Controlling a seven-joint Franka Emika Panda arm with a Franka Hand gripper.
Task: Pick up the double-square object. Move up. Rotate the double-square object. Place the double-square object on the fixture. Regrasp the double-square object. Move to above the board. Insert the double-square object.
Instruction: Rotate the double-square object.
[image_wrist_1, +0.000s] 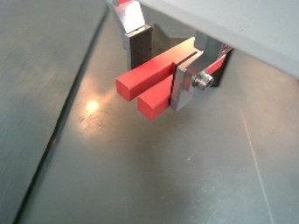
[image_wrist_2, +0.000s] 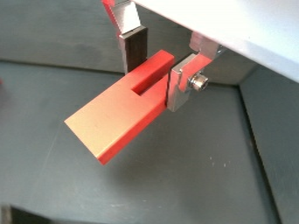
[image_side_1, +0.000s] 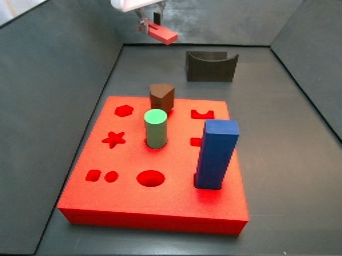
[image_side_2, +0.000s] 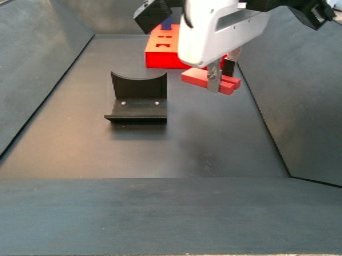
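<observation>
The gripper (image_side_2: 215, 78) hung in the air above the dark floor, its 2 silver fingers (image_wrist_1: 184, 80) clamped on the double-square object (image_wrist_1: 149, 83), which was held clear of every surface. In both wrist views the red-pink piece jutted out from between the plates, and in a wrist view a slot showed in its top face near the fingers (image_wrist_2: 177, 86), where the double-square object (image_wrist_2: 121, 117) looked broad and flat. In a side view the gripper (image_side_1: 159, 27) sat at about 12 o'clock of the scene, with the held piece (image_side_1: 163, 34) high above the floor, at about 10 o'clock from the fixture (image_side_1: 210, 66). The board (image_side_1: 140, 215) lay nearer the camera, carrying a brown five-sided peg (image_side_1: 162, 96), a green cylinder (image_side_1: 155, 129) and a tall blue square block (image_side_1: 217, 154). In a side view the fixture (image_side_2: 136, 97) stood on the floor at about 9 o'clock from the held piece (image_side_2: 214, 81), well apart from it, with the board (image_side_2: 159, 50) behind.
</observation>
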